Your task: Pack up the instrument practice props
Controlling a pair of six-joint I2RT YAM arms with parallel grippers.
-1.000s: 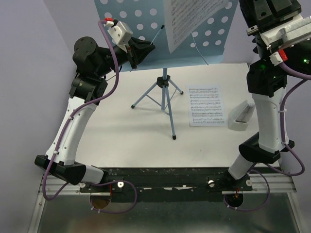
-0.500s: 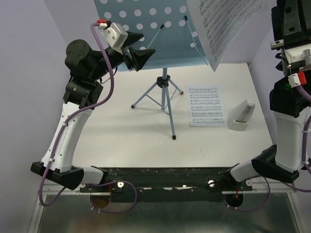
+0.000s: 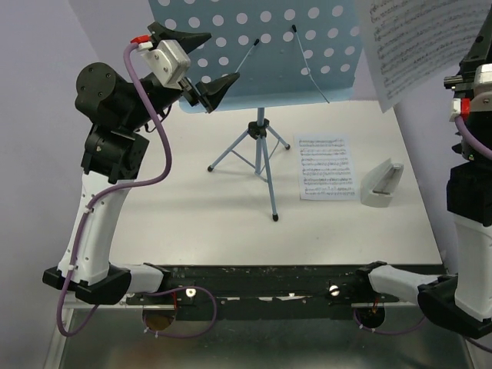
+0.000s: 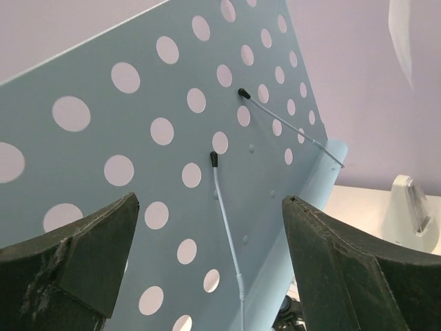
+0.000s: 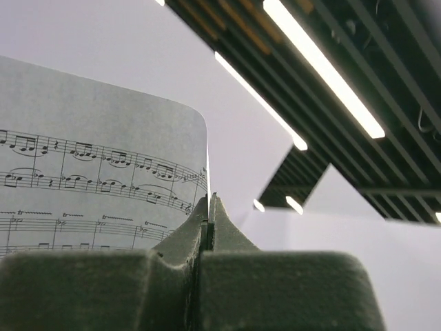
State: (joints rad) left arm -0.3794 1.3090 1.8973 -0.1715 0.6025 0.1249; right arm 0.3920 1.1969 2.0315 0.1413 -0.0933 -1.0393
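Now, stand: light-blue perforated metal music stand [image 3: 273, 77], upright on its tripod legs at the back of the white table [image 3: 192, 215].
Left gripper [image 3: 219, 58]: jaws spread wide just before the tray's left part, clasping nothing.
Right gripper [image 5: 208, 207]: raised at far right, pinched tight on the edge of a white printed sheet-music page [image 3: 423, 38].
Second page: white printed music sheet [image 3: 325, 167], flat on the table, right of the tripod.
Beside it: small white plastic wedge [image 3: 382, 184].

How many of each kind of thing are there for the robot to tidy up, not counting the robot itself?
Blue music stand: 1
Sheet-music pages: 2
Small white block: 1
Total: 4
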